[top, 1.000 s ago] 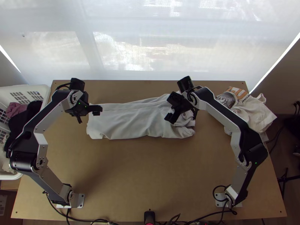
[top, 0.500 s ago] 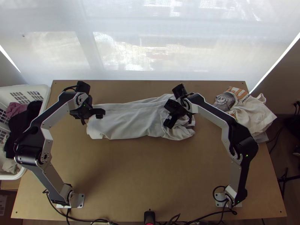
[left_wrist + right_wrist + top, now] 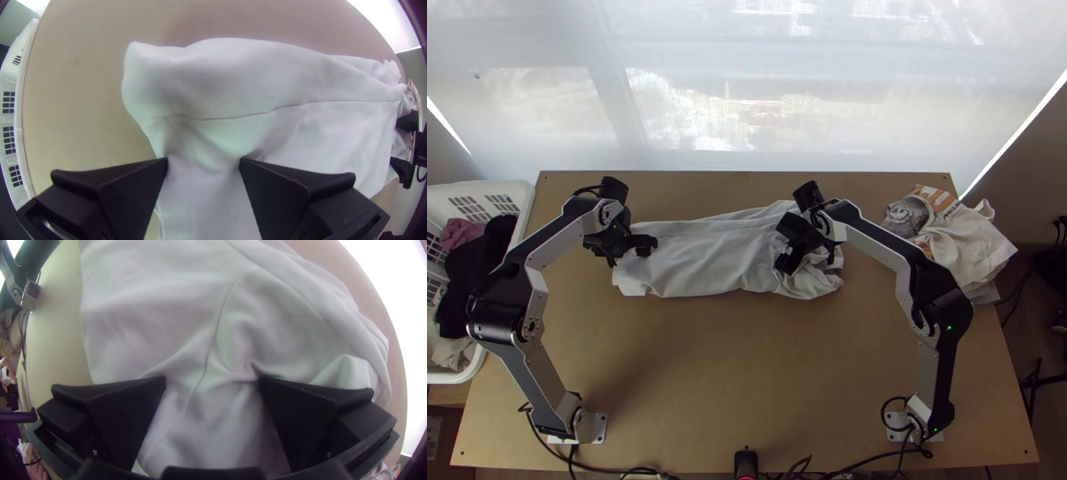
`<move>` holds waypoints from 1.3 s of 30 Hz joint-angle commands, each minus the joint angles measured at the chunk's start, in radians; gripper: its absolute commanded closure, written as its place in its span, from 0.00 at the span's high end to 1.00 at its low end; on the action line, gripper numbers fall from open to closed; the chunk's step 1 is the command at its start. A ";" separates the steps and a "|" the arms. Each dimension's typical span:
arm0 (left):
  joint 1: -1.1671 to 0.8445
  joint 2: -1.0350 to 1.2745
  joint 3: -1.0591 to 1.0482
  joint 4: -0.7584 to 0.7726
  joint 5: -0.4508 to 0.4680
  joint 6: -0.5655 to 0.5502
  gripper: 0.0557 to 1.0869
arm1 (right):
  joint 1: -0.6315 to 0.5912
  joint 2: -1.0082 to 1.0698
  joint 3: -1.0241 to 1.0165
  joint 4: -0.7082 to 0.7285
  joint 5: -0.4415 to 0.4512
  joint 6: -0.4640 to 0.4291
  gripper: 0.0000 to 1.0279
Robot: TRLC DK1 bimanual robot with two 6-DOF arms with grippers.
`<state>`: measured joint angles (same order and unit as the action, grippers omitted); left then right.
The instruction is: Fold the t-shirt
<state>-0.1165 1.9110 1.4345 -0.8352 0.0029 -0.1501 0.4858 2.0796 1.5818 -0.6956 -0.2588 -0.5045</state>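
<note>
A light grey t-shirt [image 3: 707, 256] lies in a long folded strip across the table's far half, its right end bunched. At the strip's left end is my left gripper [image 3: 645, 246]; my right gripper [image 3: 785, 254] is over the bunched part. In the left wrist view, the left gripper [image 3: 203, 162] stands open, its two fingertips apart against the cloth [image 3: 213, 138], close to the end edge. The right wrist view has the right gripper [image 3: 212, 381] open too, with wrinkled cloth [image 3: 218, 346] between and beneath its fingers.
A white laundry basket [image 3: 527, 200] with clothes stands beyond the table's left edge. Crumpled printed white clothes [image 3: 971, 240] lie at the table's far right corner. Bare table [image 3: 739, 360] spreads between the arms' bases.
My left gripper has come down onto the cloth's left end. The right gripper has come down onto the bunched part. The t-shirt lies nearly as before.
</note>
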 commanded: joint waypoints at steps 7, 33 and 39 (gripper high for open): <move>-0.005 0.019 0.030 -0.008 0.023 -0.003 0.25 | 0.002 0.000 0.000 0.004 0.006 0.011 0.95; 0.031 -0.003 0.044 -0.019 0.012 -0.019 0.48 | 0.004 -0.001 -0.009 0.010 0.010 0.024 0.95; 0.058 -0.007 0.035 -0.012 -0.018 -0.008 0.48 | 0.005 -0.001 -0.013 0.010 0.012 0.024 0.95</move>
<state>-0.0822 1.9076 1.4796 -0.8543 0.0086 -0.1661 0.4900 2.0781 1.5723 -0.6853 -0.2478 -0.4808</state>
